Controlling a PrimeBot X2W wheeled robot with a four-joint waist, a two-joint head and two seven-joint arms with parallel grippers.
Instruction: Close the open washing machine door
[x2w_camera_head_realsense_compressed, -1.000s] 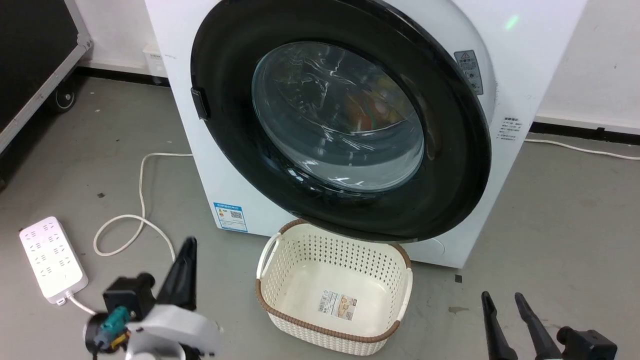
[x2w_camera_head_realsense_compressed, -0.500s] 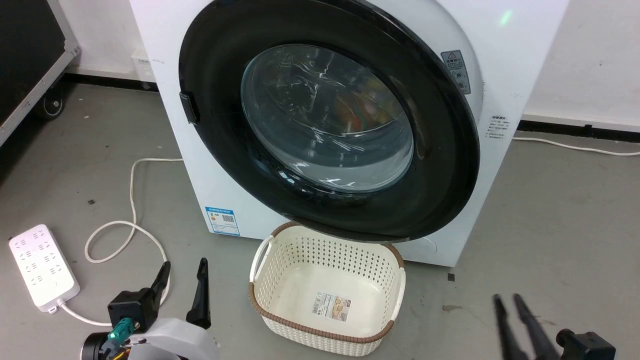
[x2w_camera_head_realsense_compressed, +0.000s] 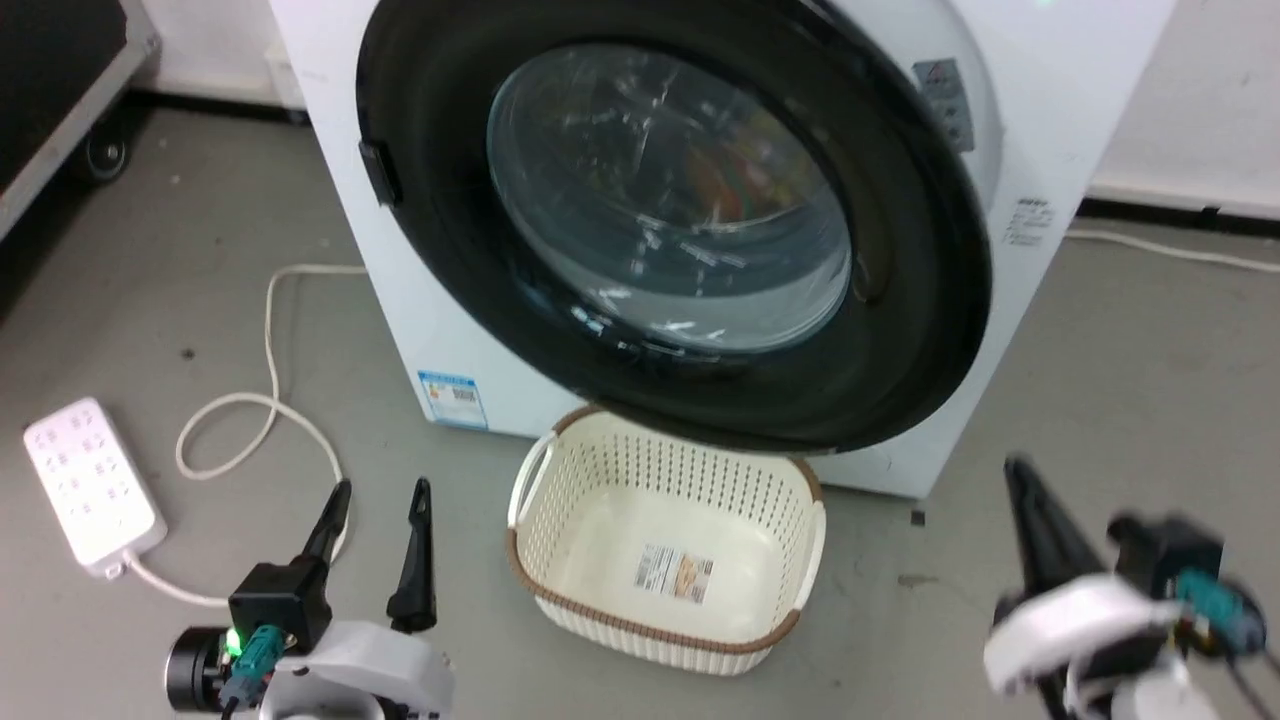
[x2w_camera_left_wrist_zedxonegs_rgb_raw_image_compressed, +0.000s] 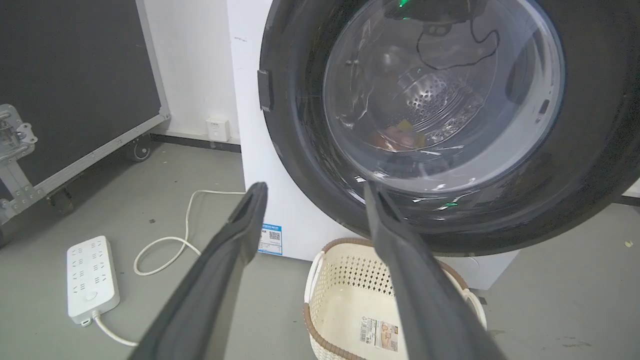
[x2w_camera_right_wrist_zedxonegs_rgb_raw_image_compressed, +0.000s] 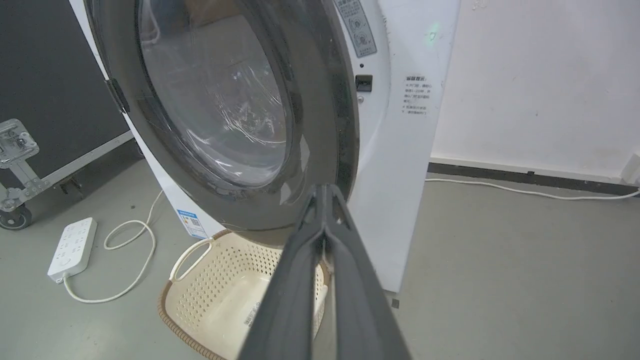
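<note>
The white washing machine (x2w_camera_head_realsense_compressed: 425, 310) stands ahead on the grey floor. Its black-rimmed washing machine door (x2w_camera_head_realsense_compressed: 900, 340) with a bulging glass window stands ajar. In the right wrist view the door (x2w_camera_right_wrist_zedxonegs_rgb_raw_image_compressed: 320, 115) has its right edge out from the machine's front (x2w_camera_right_wrist_zedxonegs_rgb_raw_image_compressed: 400, 175), a gap showing beside the latch slot. My left gripper (x2w_camera_head_realsense_compressed: 378, 492) is open and empty at the lower left, well short of the door; its wrist view (x2w_camera_left_wrist_zedxonegs_rgb_raw_image_compressed: 315, 190) looks at the door's (x2w_camera_left_wrist_zedxonegs_rgb_raw_image_compressed: 295, 160) lower left rim. Blurred at the lower right, my right gripper (x2w_camera_head_realsense_compressed: 1025, 480) is shut, fingertips together (x2w_camera_right_wrist_zedxonegs_rgb_raw_image_compressed: 324, 192) below the door's right edge.
A cream perforated basket (x2w_camera_head_realsense_compressed: 650, 630) sits empty on the floor right under the door. A white power strip (x2w_camera_head_realsense_compressed: 90, 485) and its looped cable (x2w_camera_head_realsense_compressed: 270, 400) lie at the left. A black wheeled case (x2w_camera_head_realsense_compressed: 60, 60) stands at the far left. Another cable (x2w_camera_head_realsense_compressed: 1170, 250) runs along the right wall.
My right arm has risen and turned, its wrist now in the head view, blurred. The left gripper has opened so both fingers show apart. The camera has shifted slightly.
</note>
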